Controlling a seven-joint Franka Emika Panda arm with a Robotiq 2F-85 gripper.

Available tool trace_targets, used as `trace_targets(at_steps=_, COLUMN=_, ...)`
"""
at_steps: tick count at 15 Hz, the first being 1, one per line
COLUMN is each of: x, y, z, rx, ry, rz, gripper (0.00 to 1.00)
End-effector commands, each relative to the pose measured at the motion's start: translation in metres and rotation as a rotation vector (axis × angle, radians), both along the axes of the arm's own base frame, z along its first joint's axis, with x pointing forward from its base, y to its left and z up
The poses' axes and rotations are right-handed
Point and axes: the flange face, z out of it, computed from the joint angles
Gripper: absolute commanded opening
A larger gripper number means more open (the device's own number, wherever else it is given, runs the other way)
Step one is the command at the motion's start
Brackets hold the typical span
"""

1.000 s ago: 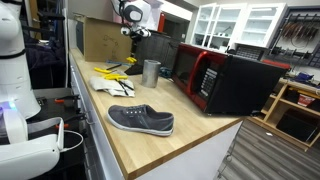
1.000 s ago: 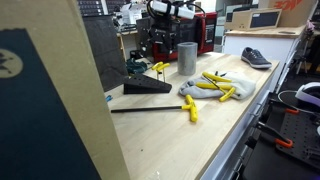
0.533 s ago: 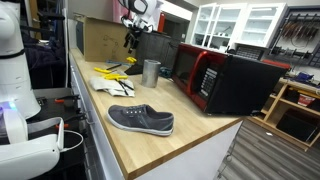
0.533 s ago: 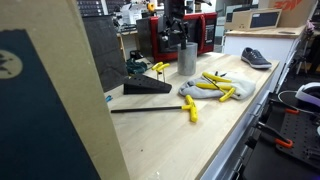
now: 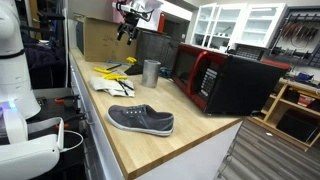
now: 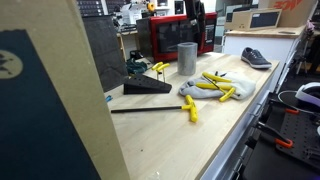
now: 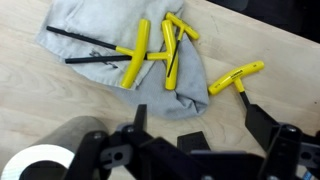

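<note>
A: Above the far end of the desk (image 5: 150, 140), the gripper (image 5: 128, 30) is hanging high with its jaws spread wide, and it is grasping nothing.

B: What is lying under it?

A: In the wrist view, the yellow T-handle keys (image 7: 160, 50) are resting on a grey cloth (image 7: 95, 40), and one more key (image 7: 238, 78) is lying just beside the cloth on the bare wood. The metal cup (image 5: 151, 71) is standing near them, between the cloth and the red microwave (image 5: 215, 80).

B: Which step is it, in your opinion?

A: It seems to be a move up and away over the keys. The next move probably calls for going further up with the jaws empty.

B: Is any writing readable?

A: No. The grey shoe (image 5: 141, 120) is showing no brand that can be read.
</note>
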Motion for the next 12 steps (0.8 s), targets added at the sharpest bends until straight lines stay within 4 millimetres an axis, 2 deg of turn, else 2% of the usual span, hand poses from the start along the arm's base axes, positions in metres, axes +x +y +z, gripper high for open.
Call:
trace_targets(at_steps=1, x=-0.034, y=-0.015, z=0.029, rx=-0.027, ry=-0.076, rz=0.054, gripper=1.0)
trace_targets(at_steps=7, x=-0.07, y=-0.029, z=0.068, rx=-0.046, ry=-0.186, rz=0.078, gripper=1.0)
trace_targets(at_steps=12, x=-0.104, y=-0.046, z=0.088, rx=-0.064, ry=-0.268, rz=0.078, gripper=1.0)
